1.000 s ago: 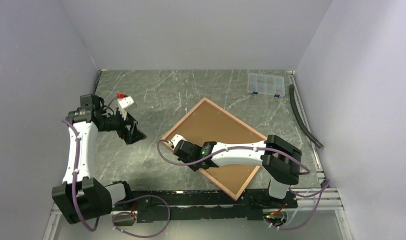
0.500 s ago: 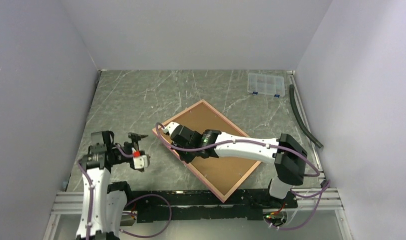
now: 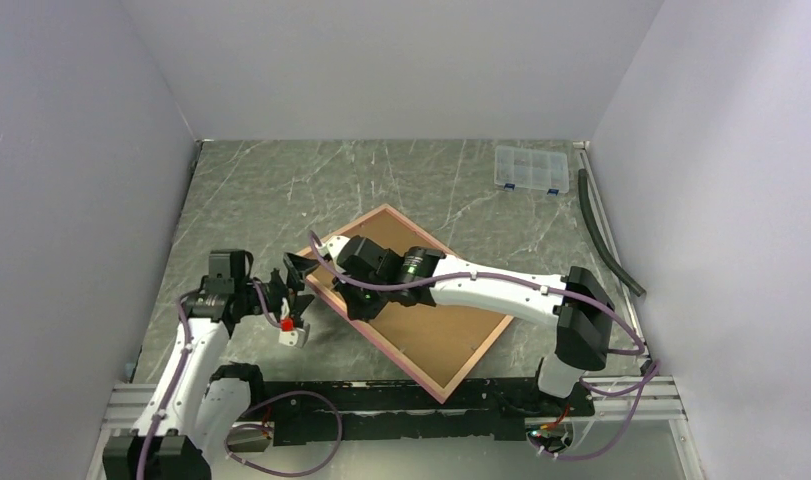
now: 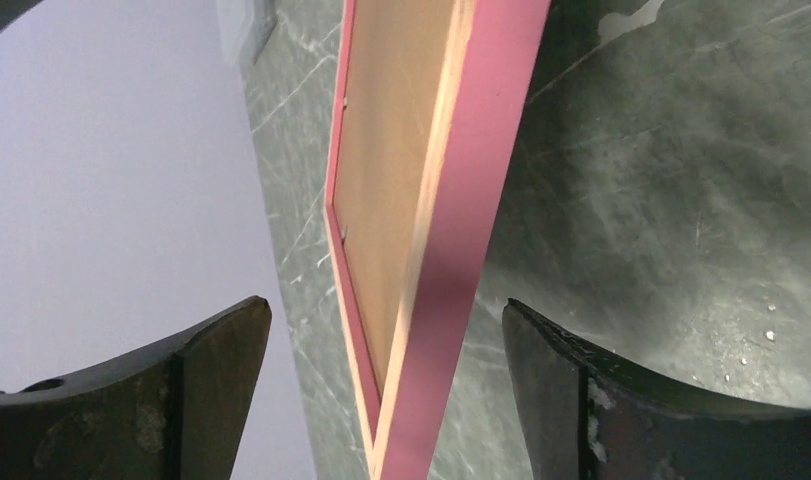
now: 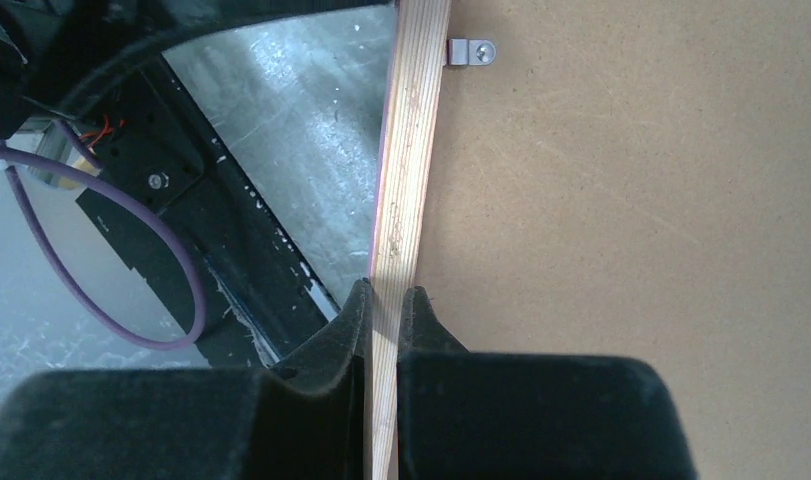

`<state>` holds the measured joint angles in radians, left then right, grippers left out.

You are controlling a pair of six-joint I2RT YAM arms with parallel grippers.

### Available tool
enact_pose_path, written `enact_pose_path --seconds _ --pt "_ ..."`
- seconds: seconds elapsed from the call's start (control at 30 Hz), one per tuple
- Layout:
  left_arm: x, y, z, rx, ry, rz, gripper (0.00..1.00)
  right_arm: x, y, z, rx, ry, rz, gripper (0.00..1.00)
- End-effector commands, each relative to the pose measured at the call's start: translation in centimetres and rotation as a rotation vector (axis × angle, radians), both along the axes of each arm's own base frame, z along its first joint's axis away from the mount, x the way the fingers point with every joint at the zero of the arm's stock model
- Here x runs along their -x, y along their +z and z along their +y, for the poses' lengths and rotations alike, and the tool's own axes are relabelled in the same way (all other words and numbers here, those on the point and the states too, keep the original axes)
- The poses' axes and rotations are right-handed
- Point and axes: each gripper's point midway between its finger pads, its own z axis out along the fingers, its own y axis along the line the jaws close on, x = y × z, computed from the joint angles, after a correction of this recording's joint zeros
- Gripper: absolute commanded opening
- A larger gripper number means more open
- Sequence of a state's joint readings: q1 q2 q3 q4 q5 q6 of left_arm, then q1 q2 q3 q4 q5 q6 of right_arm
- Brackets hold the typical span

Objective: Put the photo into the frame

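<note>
The frame (image 3: 478, 357) lay reverse side up near the middle of the table (image 3: 281, 190), set as a diamond. Its long axis ran from about 10 o'clock to 4 o'clock in the top view. A brown backing board (image 3: 446, 330) filled its opening, and a small metal clip (image 5: 471, 51) sat at the board's edge against the wooden rail.

The right gripper (image 5: 384, 295) was closed tight on that rail, one finger on each side of it. It held the long near-left side, not far from the frame's 9 o'clock corner. The wrist view showed the table well below the rail, so this side looked lifted a little, though I could not be sure how far.

The left gripper (image 4: 381, 305) was wide open and held nothing. It sat at the frame's 9 o'clock corner, and the pink edge ran between its two fingers (image 4: 206, 370) without touching either. The left arm was therefore the nearer one to that corner, and closing on the edge looked like the move in hand.

The photo did not show in any view. Whether it lay under the board could not be told, so the task was not visibly done.

At about 1 o'clock on the table stood a clear box with compartments (image 3: 527, 168), too small to tell its contents. A black hose (image 3: 606, 235) lay along the 3 o'clock edge.
</note>
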<state>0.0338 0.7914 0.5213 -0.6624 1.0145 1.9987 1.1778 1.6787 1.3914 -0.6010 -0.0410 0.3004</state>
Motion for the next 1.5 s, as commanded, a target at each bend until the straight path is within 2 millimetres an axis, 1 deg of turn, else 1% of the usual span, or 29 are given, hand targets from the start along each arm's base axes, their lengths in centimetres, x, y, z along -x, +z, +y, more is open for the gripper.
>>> enact_pose_path --seconds 0.0,0.07,0.17,0.3,0.33,0.37,0.4,0.43,0.5,0.63,0.7,0.73,0.8,0.93,1.03,1.1,1.17,1.23,1.3,1.37,1.4,1.43,1.47 --pt "-1.2 1.0 -1.6 -0.134 -0.156 -0.236 0.86 0.1 7.1 2.1 -0.188 0.020 -0.028 0.00" --pt "-1.0 0.6 -1.6 -0.168 -0.177 -0.225 0.78 0.1 7.3 2.0 -0.186 0.015 -0.029 0.00" --pt "-1.0 0.4 -1.6 -0.191 -0.188 -0.220 0.61 0.0 7.8 1.9 -0.194 0.005 -0.032 0.00" --pt "-1.1 1.5 -1.8 -0.177 -0.175 -0.231 0.27 -0.3 8.1 1.4 -0.163 -0.011 -0.043 0.00" --pt "-1.1 1.8 -1.8 -0.172 -0.171 -0.229 0.20 -0.5 8.3 1.2 -0.156 -0.019 -0.051 0.00" --pt "-1.1 2.2 -1.8 -0.164 -0.161 -0.220 0.17 -0.6 8.4 0.9 -0.146 -0.026 -0.057 0.06" --pt "-1.0 2.6 -1.8 -0.157 -0.158 -0.210 0.15 -0.8 8.7 0.6 -0.141 -0.033 -0.069 0.23" --pt "-0.9 2.9 -1.8 -0.156 -0.153 -0.202 0.13 -0.8 8.9 0.3 -0.133 -0.036 -0.075 0.36" --pt "-0.7 3.4 -1.6 -0.157 -0.145 -0.178 0.11 -1.2 9.7 -0.8 -0.106 -0.045 -0.118 0.57" --pt "0.2 4.3 -1.4 -0.148 -0.116 -0.075 0.09 -0.5 10.8 -3.0 -0.038 0.004 -0.212 0.85" --pt "0.5 4.7 -1.3 -0.131 -0.098 -0.023 0.09 0.3 10.6 -4.1 0.023 0.028 -0.280 0.90" --pt "0.7 4.9 -1.3 -0.125 -0.092 -0.003 0.09 1.1 10.2 -4.3 0.047 0.051 -0.302 0.92" --pt "0.9 5.5 -1.3 -0.111 -0.080 0.026 0.09 1.9 9.2 -4.8 0.108 0.069 -0.334 0.93" --pt "1.1 6.5 -1.4 -0.082 -0.057 0.061 0.09 2.5 6.5 -5.8 0.236 0.067 -0.374 0.92" --pt "1.4 7.0 -1.4 -0.078 -0.052 0.084 0.09 2.6 5.9 -5.9 0.262 0.065 -0.396 0.90" --pt "1.4 7.2 -1.4 -0.072 -0.045 0.086 0.09 2.1 5.7 -6.0 0.278 0.049 -0.416 0.88" --pt "1.3 7.8 -1.4 -0.056 -0.033 0.088 0.09 1.3 5.7 -6.5 0.305 0.014 -0.456 0.83" --pt "1.4 8.0 -1.4 -0.048 -0.027 0.103 0.09 0.4 5.8 -6.9 0.325 -0.018 -0.500 0.73" --pt "1.4 8.1 -1.4 -0.046 -0.018 0.118 0.09 -0.1 6.3 -7.0 0.326 -0.036 -0.529 0.59" --pt "1.5 8.2 -1.3 -0.048 -0.011 0.125 0.11 -0.4 7.4 -6.8 0.296 -0.053 -0.550 0.43" --pt "1.4 8.2 -1.3 -0.045 -0.006 0.127 0.12 -0.5 8.0 -6.6 0.276 -0.062 -0.557 0.38" --pt "1.4 8.4 -1.3 -0.035 0.003 0.131 0.15 -0.6 8.6 -6.4 0.254 -0.068 -0.562 0.34" --pt "1.2 8.6 -1.3 -0.027 0.010 0.129 0.21 -0.6 9.2 -6.2 0.234 -0.072 -0.563 0.32"
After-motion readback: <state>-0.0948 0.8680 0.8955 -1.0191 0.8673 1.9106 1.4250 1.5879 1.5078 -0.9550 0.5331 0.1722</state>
